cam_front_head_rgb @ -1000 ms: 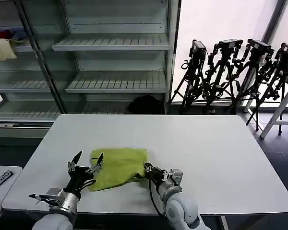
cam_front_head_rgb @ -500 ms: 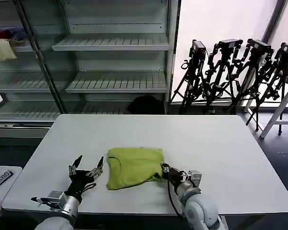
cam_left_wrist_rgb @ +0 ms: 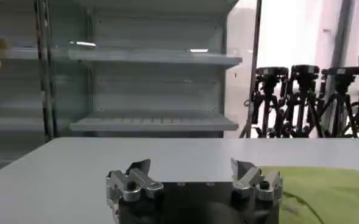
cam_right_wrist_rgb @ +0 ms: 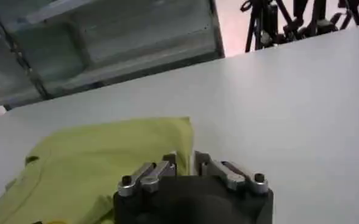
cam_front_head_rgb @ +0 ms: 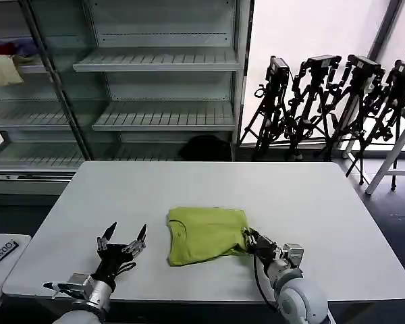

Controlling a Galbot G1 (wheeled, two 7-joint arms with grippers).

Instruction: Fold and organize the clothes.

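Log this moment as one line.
right hand: shut on folded T-shirt edge | left hand: open, off shirt | table

The right tool hides the T-shirt edge it pinches; the shirt's folded-under layers are unseen.

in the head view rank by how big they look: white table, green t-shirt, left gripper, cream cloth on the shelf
1. white table
2. green T-shirt
3. left gripper, open
4. cream cloth; it sits farther off, so its true size is unsure.
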